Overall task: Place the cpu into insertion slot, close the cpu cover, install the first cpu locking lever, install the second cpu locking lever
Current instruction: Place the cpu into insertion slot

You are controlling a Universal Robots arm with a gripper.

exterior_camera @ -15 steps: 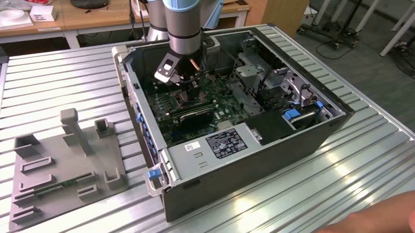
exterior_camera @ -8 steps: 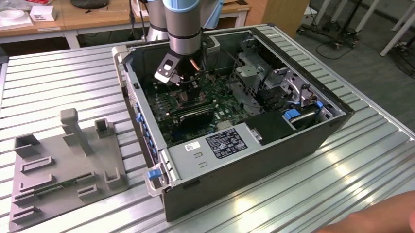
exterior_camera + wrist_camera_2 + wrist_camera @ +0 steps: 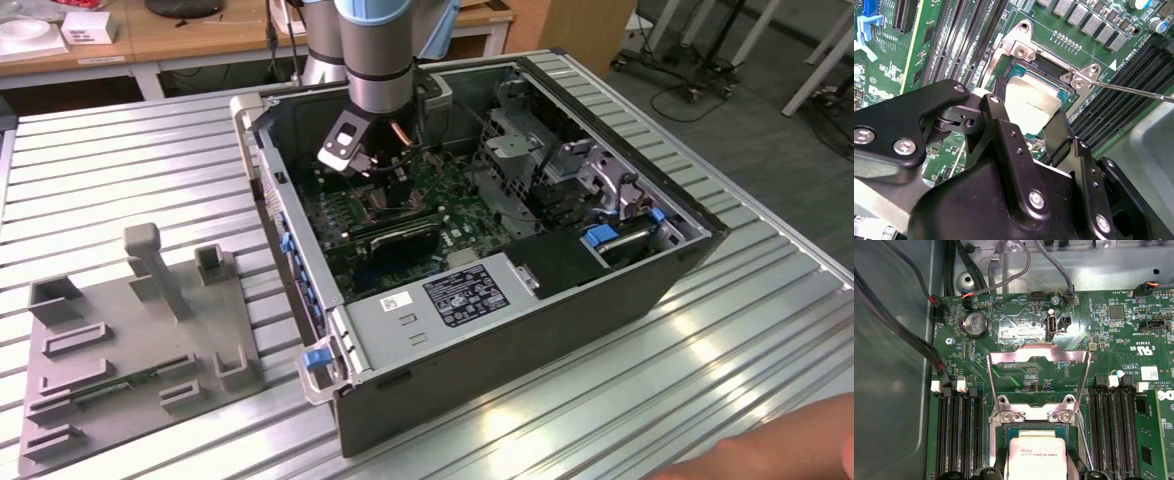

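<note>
Pincer [image 3: 1026, 117] is clenched on the chip [image 3: 1031, 102]: in the second wrist view its two black fingers [image 3: 1004, 140] press on two opposite edges of the silver-grey square. In the exterior view the pincer [image 3: 378, 172] hangs from the grey and blue arm [image 3: 380, 50], which reaches down into the computer case.

Largest is the surface [image 3: 134, 170], made of long aluminium slats. On it lies the dark computer case [image 3: 534, 340], its inside uncovered toward the camera. Beside the case, at the exterior view's left, stands a grey holder block [image 3: 134, 340] with several pockets and posts. In the lower corner at the exterior view's right there is a blurred part of a person [image 3: 787, 450]; I cannot tell if it is a hand or an arm.

Inside the case lies the green board [image 3: 1019, 315]. Black cables [image 3: 904, 335] run along the case wall beside it. Long black memory slots [image 3: 956, 435] stand on both sides of the socket. A round battery [image 3: 975, 324] sits on the board, well apart from the socket.

The cover [image 3: 1064, 356], a thin steel frame with a window, stands raised at one edge of the socket, so the board shows through its window. A thin metal lever [image 3: 1134, 91] points away from one corner of the socket.

The socket [image 3: 1039, 65] has a dark border. The chip [image 3: 1036, 457] is directly over it, inside its border, between the fingers. I cannot tell whether the chip already rests fully in the socket or is just above it.
</note>
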